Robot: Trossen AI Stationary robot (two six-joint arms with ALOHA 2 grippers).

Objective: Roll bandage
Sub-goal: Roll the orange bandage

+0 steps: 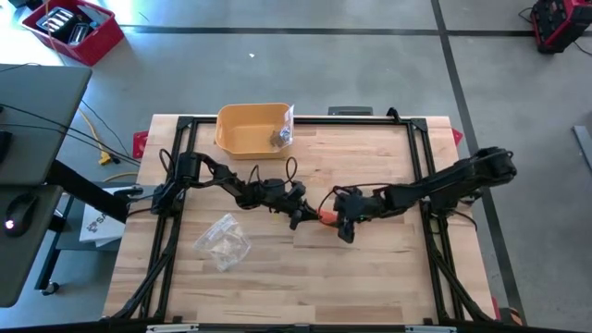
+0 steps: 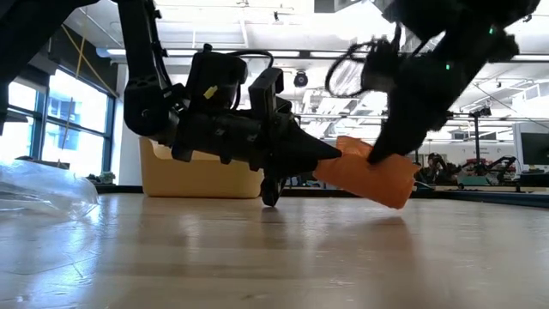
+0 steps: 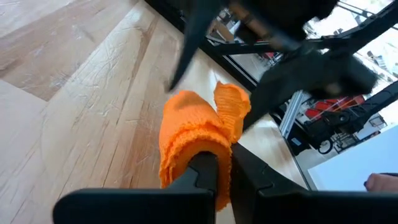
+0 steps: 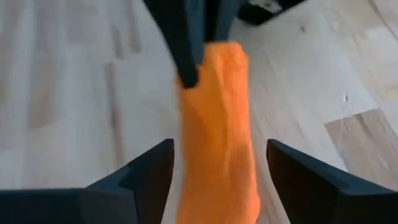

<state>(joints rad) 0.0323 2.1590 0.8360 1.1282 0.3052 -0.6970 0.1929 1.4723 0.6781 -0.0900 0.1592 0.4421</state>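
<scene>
Mid-table on the wooden table (image 1: 370, 277), the orange bandage (image 1: 326, 217) hangs just above the boards, pinched in the left gripper (image 3: 224, 163). Right gripper (image 4: 214, 163) straddles it, jaws apart. Rolling is partway; next the right must re-grip and turn.

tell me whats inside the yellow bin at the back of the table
A small greyish object lies against the right wall of the yellow bin; I can't tell what it is. The rest of its floor looks bare.
</scene>
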